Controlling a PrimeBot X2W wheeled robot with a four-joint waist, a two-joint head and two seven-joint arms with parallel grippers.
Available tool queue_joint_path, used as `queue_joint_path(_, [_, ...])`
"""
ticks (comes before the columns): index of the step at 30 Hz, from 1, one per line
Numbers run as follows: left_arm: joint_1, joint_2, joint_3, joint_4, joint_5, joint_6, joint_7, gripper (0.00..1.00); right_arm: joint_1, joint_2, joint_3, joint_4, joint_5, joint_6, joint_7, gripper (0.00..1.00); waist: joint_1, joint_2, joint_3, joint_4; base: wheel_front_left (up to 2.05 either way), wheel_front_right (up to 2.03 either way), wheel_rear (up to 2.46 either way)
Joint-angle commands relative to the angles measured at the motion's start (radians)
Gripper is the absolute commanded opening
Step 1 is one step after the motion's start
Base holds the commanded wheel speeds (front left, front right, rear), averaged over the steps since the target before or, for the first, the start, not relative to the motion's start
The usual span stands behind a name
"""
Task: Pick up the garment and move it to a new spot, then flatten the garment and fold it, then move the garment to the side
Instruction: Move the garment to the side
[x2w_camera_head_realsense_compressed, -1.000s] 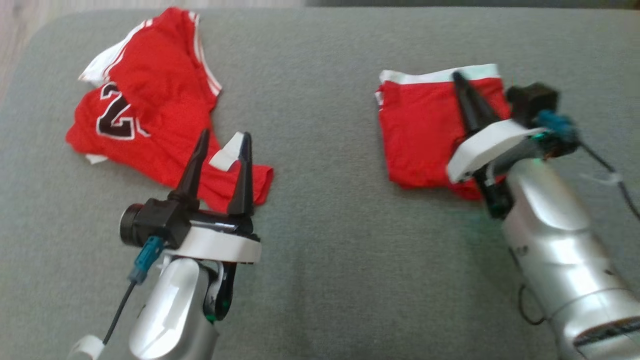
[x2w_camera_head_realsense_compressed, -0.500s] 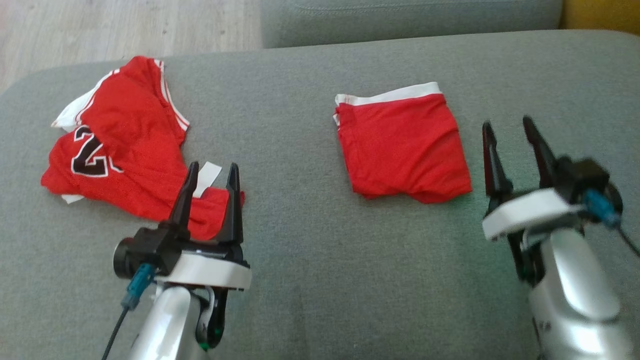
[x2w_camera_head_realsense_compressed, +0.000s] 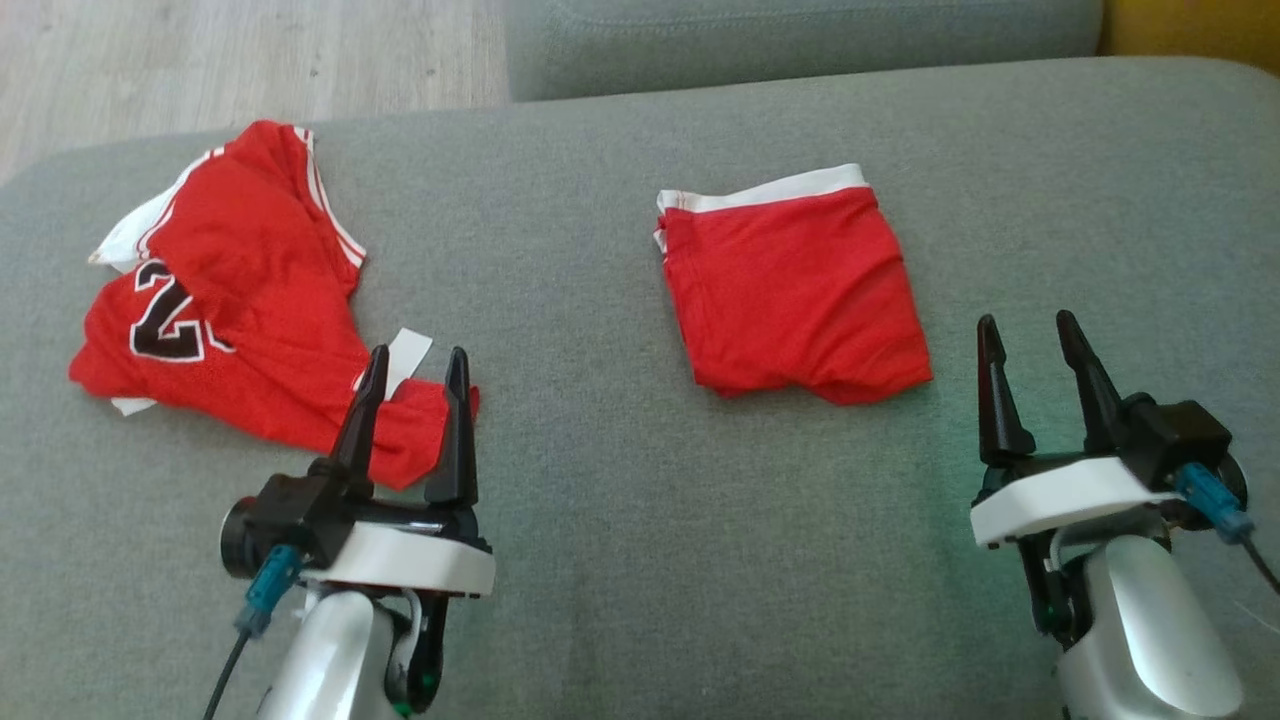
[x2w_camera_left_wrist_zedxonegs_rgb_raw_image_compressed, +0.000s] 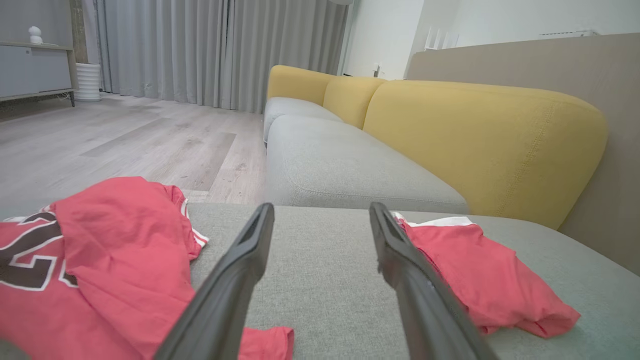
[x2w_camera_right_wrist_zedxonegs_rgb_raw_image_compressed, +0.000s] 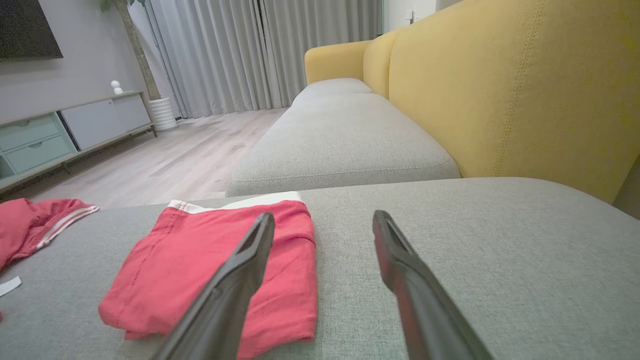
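My left jaws and right jaws both stand open and empty, the right pair just right of the folded shorts (x2w_camera_head_realsense_compressed: 795, 290) on the sofa cushion (x2w_camera_head_realsense_compressed: 600, 600). I judge those not yet finished. Well left of the shorts, a jersey (x2w_camera_head_realsense_compressed: 230, 300) lies crumpled, not yet folded.

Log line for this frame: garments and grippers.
shorts: folded, flat on cushion, not held | jersey: crumpled, robot's left | left gripper: jaws open, empty | right gripper: jaws open, empty

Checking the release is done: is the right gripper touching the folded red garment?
Apart. The head view shows the open right gripper beside the folded red garment, with a strip of bare grey cushion between them.
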Motion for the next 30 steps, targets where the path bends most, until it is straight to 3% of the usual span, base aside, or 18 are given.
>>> queue_joint_path(1, [-0.038, 0.008, 0.029, -0.034, -0.001, -0.002, -0.008, 1.00, -0.046, 0.004, 0.024, -0.026, -0.019, -0.001, 0.002, 1.00, 0.0001, -0.0001, 0.016, 0.008, 0.00, 0.00, 0.00])
queue_joint_path(9, [-0.085, 0.008, -0.006, -0.039, 0.004, -0.006, -0.008, 1.00, -0.169, 0.004, -0.021, 0.044, -0.061, -0.001, 0.114, 1.00, 0.0001, -0.0001, 0.099, 0.052, 0.00, 0.00, 0.00])
queue_joint_path(17, [-0.144, 0.008, -0.063, -0.034, -0.014, -0.006, -0.008, 1.00, -0.330, 0.004, -0.065, 0.226, -0.034, -0.001, 0.242, 1.00, 0.0001, -0.0001, 0.180, 0.126, 0.00, 0.00, 0.00])
queue_joint_path(24, [-0.173, 0.008, -0.096, -0.036, -0.028, 0.003, -0.008, 1.00, -0.419, 0.004, -0.093, 0.384, -0.065, -0.001, 0.289, 0.98, 0.0001, -0.0001, 0.215, 0.163, 0.00, 0.00, 0.00])
queue_joint_path(26, [-0.177, 0.008, -0.099, -0.034, -0.029, 0.005, -0.008, 1.00, -0.433, 0.004, -0.091, 0.413, -0.085, -0.001, 0.282, 0.02, 0.0001, -0.0001, 0.217, 0.166, 0.00, 0.00, 0.00])
queue_joint_path(30, [-0.186, 0.008, -0.107, -0.028, -0.028, 0.007, -0.008, 1.00, -0.451, 0.004, -0.075, 0.446, -0.136, -0.001, 0.244, 0.00, 0.0001, -0.0001, 0.214, 0.161, 0.00, 0.00, 0.00])
